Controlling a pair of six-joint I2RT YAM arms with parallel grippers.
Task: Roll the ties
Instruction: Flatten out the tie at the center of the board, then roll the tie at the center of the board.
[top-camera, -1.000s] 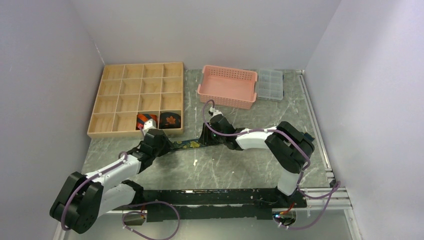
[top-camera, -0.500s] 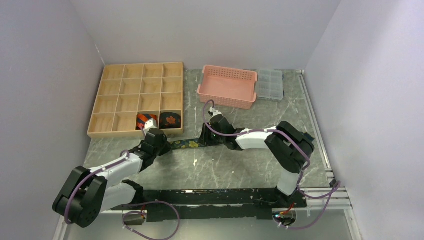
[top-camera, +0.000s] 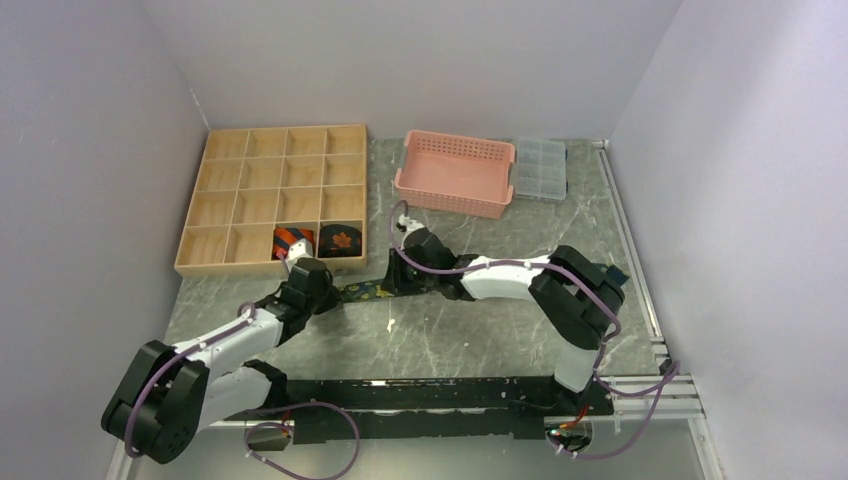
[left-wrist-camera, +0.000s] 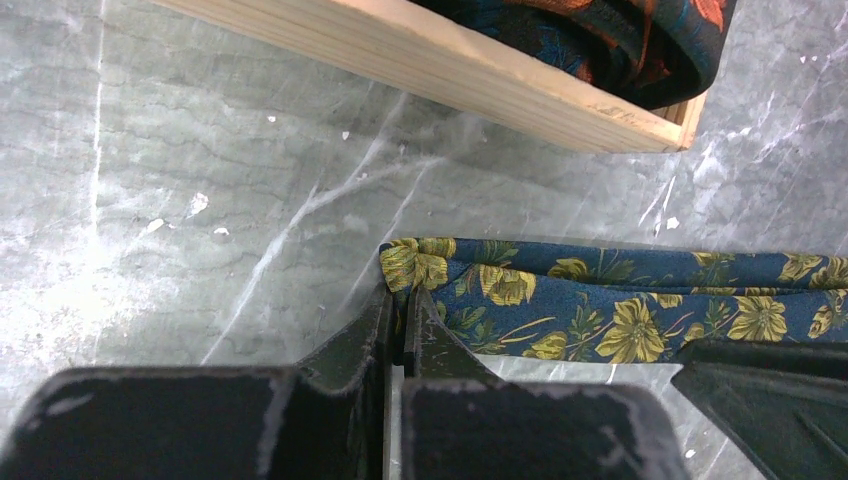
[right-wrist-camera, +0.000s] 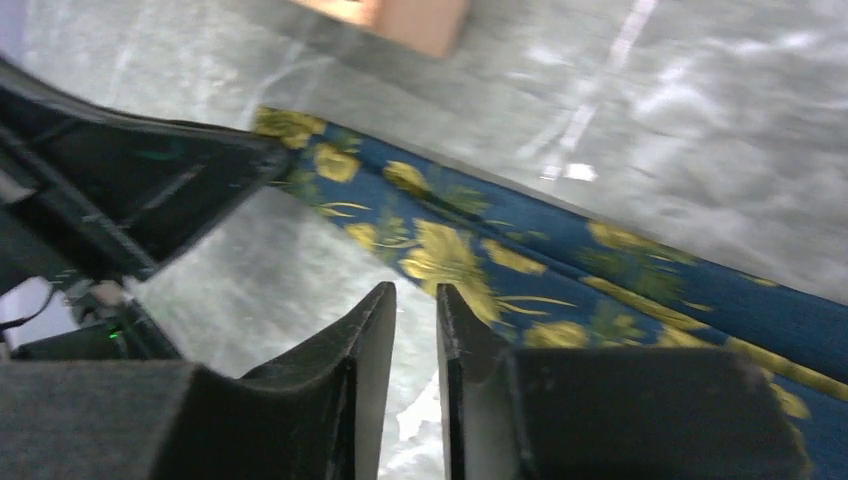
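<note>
While the dark-blue necktie with yellow-green flowers (top-camera: 365, 290) lies flat on the grey marble table (top-camera: 450, 335), the wooden compartment tray (top-camera: 285, 128) holds a rolled orange-and-black striped tie (top-camera: 292, 240) and a rolled black leaf-motif tie (top-camera: 342, 241). Left wrist: left gripper (left-wrist-camera: 402, 318) is pinched on the floral end. Right wrist: right gripper (right-wrist-camera: 415, 320) is nearly together over the fabric, and I cannot tell if it has a hold.

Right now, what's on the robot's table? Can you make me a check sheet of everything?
Surface: grey marbled table, a few white specks.
Job's things: floral tie lying flat in front of the wooden tray; striped tie and leaf tie rolled in two tray compartments side by side.
Clutter: pink basket and clear box at the back.
Grippers: left gripper, jaws shut on the floral tie's end; right gripper, jaws a narrow gap apart over the same tie.
Cables: purple cables run along both arms.
Surroundings: plain pale walls on three sides.
</note>
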